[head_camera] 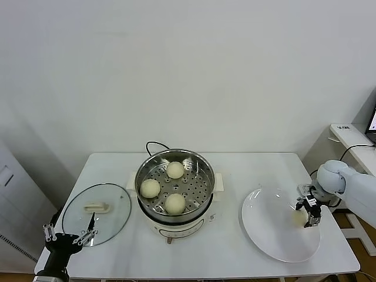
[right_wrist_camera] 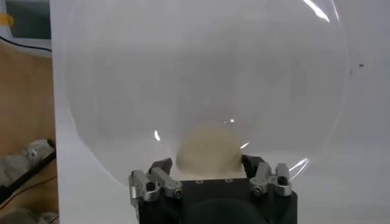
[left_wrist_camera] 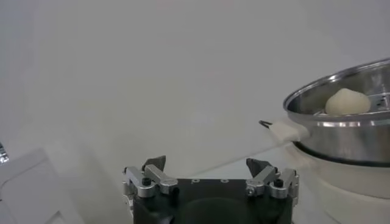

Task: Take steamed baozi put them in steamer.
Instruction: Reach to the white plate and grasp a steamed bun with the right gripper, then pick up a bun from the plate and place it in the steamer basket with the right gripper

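Observation:
The steamer (head_camera: pixel 205 179), a shiny steel pot on a white base, stands mid-table with three cream-white baozi on its perforated floor (head_camera: pixel 175 170) (head_camera: pixel 150 188) (head_camera: pixel 175 202). The fourth baozi (head_camera: pixel 299 217) lies on the flat white plate (head_camera: pixel 270 229) at the right. My right gripper (head_camera: pixel 309 219) is down at the plate, open, with its fingers on either side of this baozi (right_wrist_camera: pixel 207 149); the right wrist view shows the gripper (right_wrist_camera: pixel 207 165) straddling it. My left gripper (head_camera: pixel 69 235) is open and empty at the table's front left corner; it also shows in the left wrist view (left_wrist_camera: pixel 207 164).
A round glass lid (head_camera: pixel 97 212) with a cream handle lies flat at the left, just beyond my left gripper. The steamer's black cord (head_camera: pixel 154 144) runs behind the pot. The left wrist view shows the steamer's side (left_wrist_camera: pixel 341 131) with one baozi (left_wrist_camera: pixel 347 101).

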Tool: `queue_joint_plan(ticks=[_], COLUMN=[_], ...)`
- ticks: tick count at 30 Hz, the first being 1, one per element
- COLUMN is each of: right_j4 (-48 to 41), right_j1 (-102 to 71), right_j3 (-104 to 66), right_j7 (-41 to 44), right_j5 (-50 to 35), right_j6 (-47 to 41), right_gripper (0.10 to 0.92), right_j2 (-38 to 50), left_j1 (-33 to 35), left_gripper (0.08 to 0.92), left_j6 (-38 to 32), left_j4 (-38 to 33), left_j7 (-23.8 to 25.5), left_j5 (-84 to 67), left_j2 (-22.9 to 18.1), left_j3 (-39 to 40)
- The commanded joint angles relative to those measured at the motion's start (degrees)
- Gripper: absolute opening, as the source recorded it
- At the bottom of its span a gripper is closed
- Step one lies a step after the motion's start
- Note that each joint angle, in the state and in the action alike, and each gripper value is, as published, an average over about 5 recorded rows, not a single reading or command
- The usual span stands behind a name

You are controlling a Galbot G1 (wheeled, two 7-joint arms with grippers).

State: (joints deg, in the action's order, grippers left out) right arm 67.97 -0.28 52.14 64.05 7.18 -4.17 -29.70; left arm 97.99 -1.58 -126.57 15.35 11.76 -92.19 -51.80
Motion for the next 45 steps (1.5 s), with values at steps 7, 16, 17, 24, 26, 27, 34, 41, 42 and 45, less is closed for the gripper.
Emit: queue_joint_plan(ticks=[7, 16, 17, 24, 26, 27, 34, 41, 42, 45], right_j4=[2.66, 2.05, 2.02, 4.62, 6.03, 6.55, 9.02, 10.86, 10.86, 10.55], right_j1=[20.89, 49.62, 51.21, 49.98, 47.11, 45.62, 38.44, 35.98, 35.69, 35.08], right_j3=[14.60, 29.80, 30.40, 28.82, 27.87, 27.46, 29.46, 32.03, 32.13, 32.11], right_j7=[-0.38, -0.53, -0.63, -4.17, -5.84, -6.49, -10.40, -12.10, -12.30, -13.23], right_j5=[-14.77, -47.22, -50.67, -55.90, -53.80, -52.53, -46.94, -43.33, -42.90, -42.25], right_j6=[-2.58, -10.05, -11.25, -17.62, -19.20, -19.92, -23.04, -23.96, -23.93, -23.65], right_gripper=[0.358, 0.298, 0.297, 0.297, 0.297, 0.298, 0.305, 0.318, 0.323, 0.333], right_j2=[-3.35, -22.04, -24.18, -35.43, -37.07, -37.68, -39.21, -36.40, -36.04, -35.35], left_j1=[-0.31, -0.84, -0.92, -0.79, -0.81, -0.84, -0.66, -0.89, -0.97, -1.20], left_gripper=[0.823, 0.823, 0.823, 0.823, 0.823, 0.823, 0.823, 0.823, 0.823, 0.823], left_j6=[0.19, 0.75, 0.78, 0.77, 0.67, 0.62, 0.31, -0.07, -0.07, -0.01], left_j4=[-0.57, -1.39, -1.43, -1.98, -1.89, -1.81, -1.50, -0.34, -0.22, -0.03], left_j7=[0.00, -0.04, -0.05, -0.05, -0.07, -0.09, -0.09, -0.08, -0.08, -0.07], left_j5=[-0.18, -0.18, -0.19, -0.11, -0.21, -0.27, -1.07, -1.60, -1.60, -1.56], left_j2=[-2.15, -1.49, -1.50, -2.11, -2.14, -2.13, -2.03, -1.98, -1.98, -1.96], left_j3=[0.12, 0.43, 0.45, 1.05, 0.91, 0.82, 0.11, -0.50, -0.46, -0.29])
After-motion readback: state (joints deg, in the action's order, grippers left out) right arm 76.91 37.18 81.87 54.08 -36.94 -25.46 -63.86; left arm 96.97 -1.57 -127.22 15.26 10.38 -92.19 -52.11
